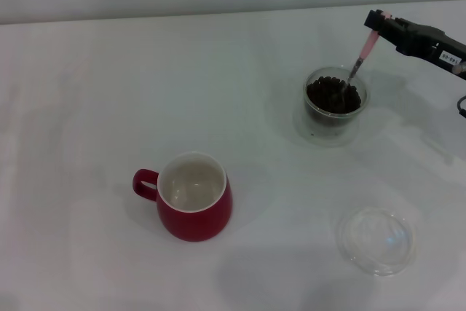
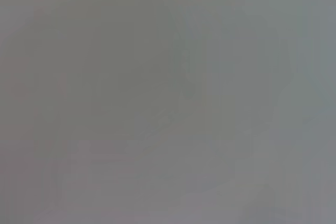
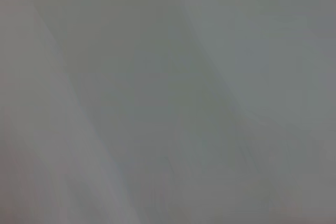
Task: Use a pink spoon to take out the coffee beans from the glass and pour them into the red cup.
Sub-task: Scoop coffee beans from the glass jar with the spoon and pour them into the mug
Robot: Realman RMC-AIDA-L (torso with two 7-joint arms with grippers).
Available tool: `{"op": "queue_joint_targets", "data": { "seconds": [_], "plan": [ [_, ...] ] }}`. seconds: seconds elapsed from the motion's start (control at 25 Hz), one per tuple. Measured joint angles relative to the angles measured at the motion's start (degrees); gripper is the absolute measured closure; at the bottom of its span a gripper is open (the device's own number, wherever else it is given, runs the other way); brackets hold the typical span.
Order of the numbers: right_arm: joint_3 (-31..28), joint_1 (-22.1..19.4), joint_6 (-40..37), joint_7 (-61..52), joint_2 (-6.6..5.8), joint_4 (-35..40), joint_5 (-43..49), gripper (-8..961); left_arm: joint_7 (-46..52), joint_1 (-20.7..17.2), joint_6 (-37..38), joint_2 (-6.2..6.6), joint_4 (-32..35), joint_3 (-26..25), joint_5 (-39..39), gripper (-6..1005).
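A plain white desk point(image 1: 109, 71) is seen under a pale wall, carrying a squat glossy red cup point(image 1: 192, 196) with a white inside near the front, a short clear glass tumbler point(image 1: 335, 103) filled with dark coffee beans point(image 1: 333, 96) well apart at the far right, and a shallow clear round dish point(image 1: 376, 239) toward the near right. The right tool point(image 1: 378, 23) is closed on the pale handle of the slim pink spoon point(image 1: 362, 54), whose metal bowl is dipped among the beans; the left tool is not seen. For a good scoop, the bowl should be pushed under the beans and lifted level and slowly, so that none are spilled on the way to the red cup.
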State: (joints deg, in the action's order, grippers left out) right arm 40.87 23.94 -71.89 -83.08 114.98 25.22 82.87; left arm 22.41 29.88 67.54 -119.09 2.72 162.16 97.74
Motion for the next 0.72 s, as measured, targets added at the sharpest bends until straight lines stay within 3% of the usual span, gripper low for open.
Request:
{"op": "queue_joint_targets", "data": {
  "seconds": [0.72],
  "plan": [
    [0.0,0.2,4.1,-9.2,0.00,-0.6,0.0,801,0.0,0.0,0.3,-0.09,0.1,0.0,-0.2,242]
  ]
}}
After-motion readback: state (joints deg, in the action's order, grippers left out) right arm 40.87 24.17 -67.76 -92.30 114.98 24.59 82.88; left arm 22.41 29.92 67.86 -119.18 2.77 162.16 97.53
